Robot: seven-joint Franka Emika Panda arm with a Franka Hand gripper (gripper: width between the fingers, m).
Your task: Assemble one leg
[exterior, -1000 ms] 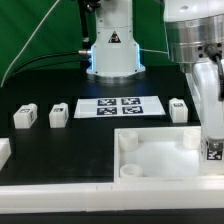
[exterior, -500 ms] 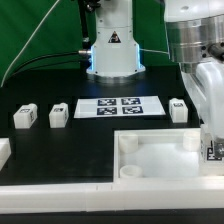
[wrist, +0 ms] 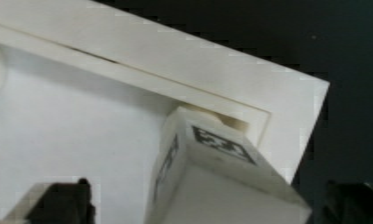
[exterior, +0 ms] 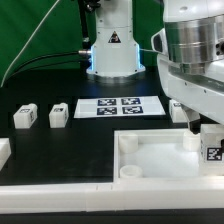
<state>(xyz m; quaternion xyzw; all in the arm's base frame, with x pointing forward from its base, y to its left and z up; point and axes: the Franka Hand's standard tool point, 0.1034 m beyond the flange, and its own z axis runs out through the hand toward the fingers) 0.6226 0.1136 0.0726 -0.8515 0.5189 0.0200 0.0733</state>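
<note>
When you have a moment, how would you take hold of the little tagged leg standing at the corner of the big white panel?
Come straight down and close the jaws on the two opposite side faces of the leg: it stands upright at the panel corner, so only its upper part is free.

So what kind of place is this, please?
Probably a robotics lab test bench. A robot arm works over a black table, a flat marker board with printed tags lies on it, and a green backdrop hangs behind.

The leg (exterior: 212, 146) stands on the panel's (exterior: 150, 158) corner at the exterior view's right.
</note>
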